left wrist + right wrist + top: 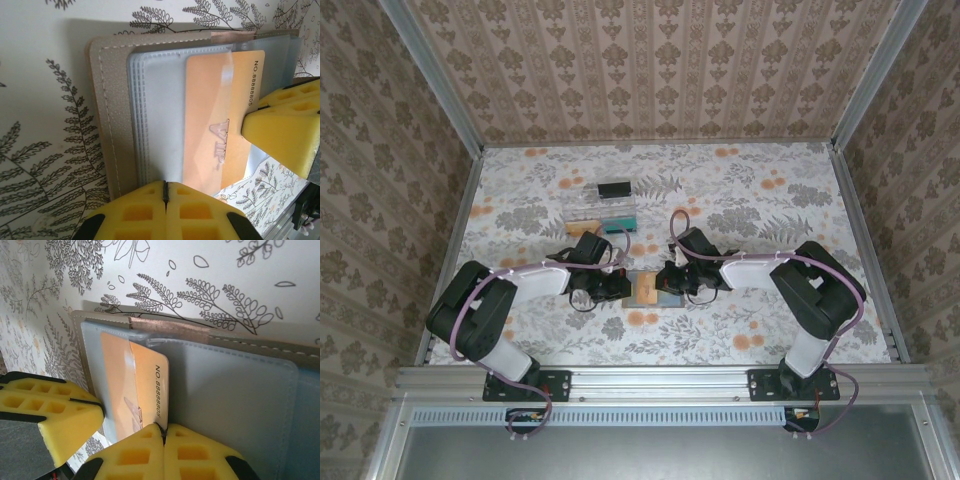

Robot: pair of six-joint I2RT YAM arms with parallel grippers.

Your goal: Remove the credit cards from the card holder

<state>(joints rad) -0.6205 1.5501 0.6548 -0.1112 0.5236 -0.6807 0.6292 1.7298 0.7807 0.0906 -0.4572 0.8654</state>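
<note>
The left gripper [165, 189] clamps the edge of the open card holder [112, 115] — apparently anchoring it on the table [40, 50] — while the right gripper [164, 432] pinches the half-out credit card [210, 120], ready to draw it free.

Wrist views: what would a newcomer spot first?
The orange VIP card, partly out of its clear sleeve in the open card holder on the fern-print table. Then the yellow grippers: the left gripper is shut on the holder's edge, the right gripper on the card's numbered edge.
</note>
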